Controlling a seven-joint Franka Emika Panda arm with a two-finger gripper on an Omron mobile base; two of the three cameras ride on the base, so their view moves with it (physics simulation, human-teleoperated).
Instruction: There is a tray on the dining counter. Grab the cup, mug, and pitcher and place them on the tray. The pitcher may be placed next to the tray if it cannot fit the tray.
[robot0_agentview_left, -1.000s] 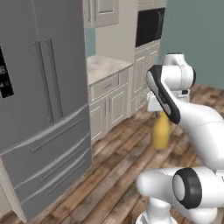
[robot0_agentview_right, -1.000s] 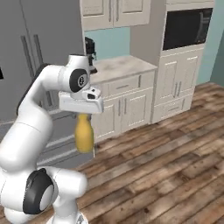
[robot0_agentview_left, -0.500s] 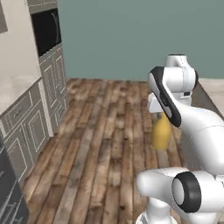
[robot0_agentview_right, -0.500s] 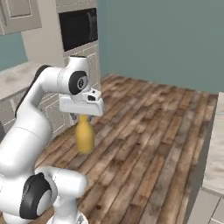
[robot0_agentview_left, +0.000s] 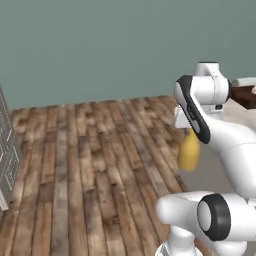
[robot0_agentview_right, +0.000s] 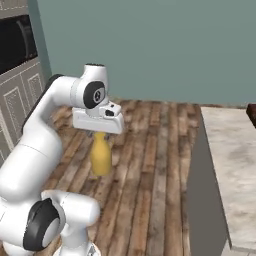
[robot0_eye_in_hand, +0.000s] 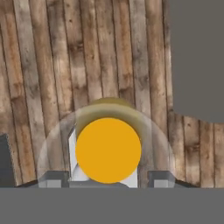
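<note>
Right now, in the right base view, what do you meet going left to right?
Wall cabinets with the dark oven → pitcher hanging from the gripper over the wood floor → dining counter.

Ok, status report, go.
Tool shut on the pitcher, hanging by its neck above the wood floor. Dining counter at right, tray on it. Path looks clear.

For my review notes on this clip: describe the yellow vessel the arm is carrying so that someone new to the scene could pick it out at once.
Start from the white arm over the wooden plank floor, left of the dining counter. Under its hand, the gripper is shut on the neck of the pitcher, which hangs clear of the floor. It is mustard-yellow and bottle-shaped, with a round body below a narrow neck.
</note>
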